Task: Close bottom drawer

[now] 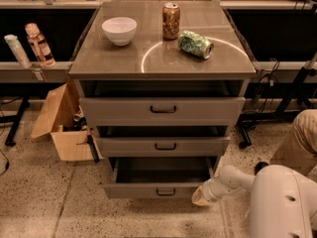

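The bottom drawer is the lowest of three grey drawers in the cabinet. It has a flat narrow front with a small dark bar handle. It stands partly pulled out, its plain grey tray showing behind the front. My gripper sits at the end of the white arm, low at the drawer front's right end and against it.
On the cabinet top stand a white bowl, an upright can and a crumpled green can lying on its side. An open cardboard box lies on the floor to the left. A person's knee is at the right.
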You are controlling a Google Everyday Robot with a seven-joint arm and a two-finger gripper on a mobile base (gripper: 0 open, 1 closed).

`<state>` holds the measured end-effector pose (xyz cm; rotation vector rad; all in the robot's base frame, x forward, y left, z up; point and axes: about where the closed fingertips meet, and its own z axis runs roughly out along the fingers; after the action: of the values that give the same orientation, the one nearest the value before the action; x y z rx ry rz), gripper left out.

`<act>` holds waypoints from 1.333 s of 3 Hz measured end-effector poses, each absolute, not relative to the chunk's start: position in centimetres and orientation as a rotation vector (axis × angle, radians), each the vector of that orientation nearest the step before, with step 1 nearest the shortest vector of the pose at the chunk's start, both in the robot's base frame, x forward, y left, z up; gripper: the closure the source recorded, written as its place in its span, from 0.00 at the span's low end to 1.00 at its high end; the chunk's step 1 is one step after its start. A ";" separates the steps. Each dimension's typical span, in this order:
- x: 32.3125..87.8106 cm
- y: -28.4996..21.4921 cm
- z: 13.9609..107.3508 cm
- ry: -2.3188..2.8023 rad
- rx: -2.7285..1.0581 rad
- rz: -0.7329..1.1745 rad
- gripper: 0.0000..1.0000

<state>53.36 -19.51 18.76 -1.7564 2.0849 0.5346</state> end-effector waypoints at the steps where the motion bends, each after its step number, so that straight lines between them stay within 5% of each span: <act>1: 53.4 -19.5 18.8 2.085 -1.756 0.535 0.35; 2: 53.4 -19.5 18.8 2.085 -1.756 0.535 0.41; 4: 53.4 -19.5 18.8 2.085 -1.756 0.535 0.91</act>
<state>53.35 -19.50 18.75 -1.7565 2.0849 0.5349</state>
